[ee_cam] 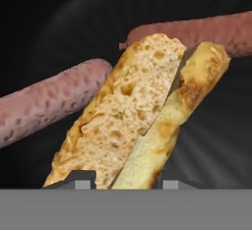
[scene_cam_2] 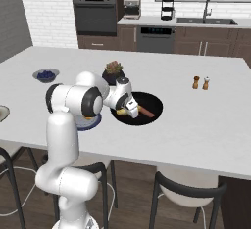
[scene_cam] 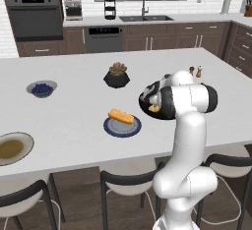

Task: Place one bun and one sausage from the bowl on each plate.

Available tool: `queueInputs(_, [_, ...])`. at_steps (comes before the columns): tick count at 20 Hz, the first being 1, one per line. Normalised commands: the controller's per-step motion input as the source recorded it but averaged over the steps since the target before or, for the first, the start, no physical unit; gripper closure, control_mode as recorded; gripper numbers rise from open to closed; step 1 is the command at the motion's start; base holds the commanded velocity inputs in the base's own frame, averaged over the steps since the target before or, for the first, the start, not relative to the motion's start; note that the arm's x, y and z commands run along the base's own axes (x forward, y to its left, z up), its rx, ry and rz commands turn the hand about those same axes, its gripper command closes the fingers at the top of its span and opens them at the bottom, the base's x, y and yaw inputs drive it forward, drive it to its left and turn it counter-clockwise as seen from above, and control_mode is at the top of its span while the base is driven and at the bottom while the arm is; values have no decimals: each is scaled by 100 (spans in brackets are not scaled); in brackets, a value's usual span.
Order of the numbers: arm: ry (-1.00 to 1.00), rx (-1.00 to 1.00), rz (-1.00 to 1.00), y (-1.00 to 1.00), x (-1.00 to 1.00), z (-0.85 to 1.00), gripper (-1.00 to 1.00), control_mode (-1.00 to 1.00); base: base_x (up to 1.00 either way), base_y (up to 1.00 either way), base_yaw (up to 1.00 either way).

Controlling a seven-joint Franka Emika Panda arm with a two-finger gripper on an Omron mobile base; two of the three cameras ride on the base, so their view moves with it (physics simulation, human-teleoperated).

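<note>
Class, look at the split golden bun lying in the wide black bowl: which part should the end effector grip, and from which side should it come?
Grip the split golden bun across its narrow width near the middle, coming straight down from above. It lies flat and long in the wide black bowl, with a pink sausage close alongside, so closing across the short axis probably avoids the sausage.

White island counter (scene_cam: 74, 126) carries everything. Near its middle: black faceted plant pot (scene_cam: 117, 78). Toward the left edge — small bowl of blue berries (scene_cam: 42, 89). Front edge: blue plate (scene_cam: 122, 126) holding a bun, wide black bowl (scene_cam_2: 149, 106) just right of it. Front-left corner — tan plate (scene_cam: 14, 148). Toward the right edge: two shakers (scene_cam_2: 200, 82).
</note>
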Motion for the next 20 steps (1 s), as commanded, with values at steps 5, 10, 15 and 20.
queueInputs(5, [-5,0,0,0,-7,10,100,-100,0,0,0])
queueInputs(10, [-18,0,5,17,-43,83,100,-100,0,0,0])
queueInputs(15, [-9,-2,27,71,-80,95,100,-100,0,0,0])
queueInputs(20, [0,-8,49,95,-90,58,100,-100,0,0,0])
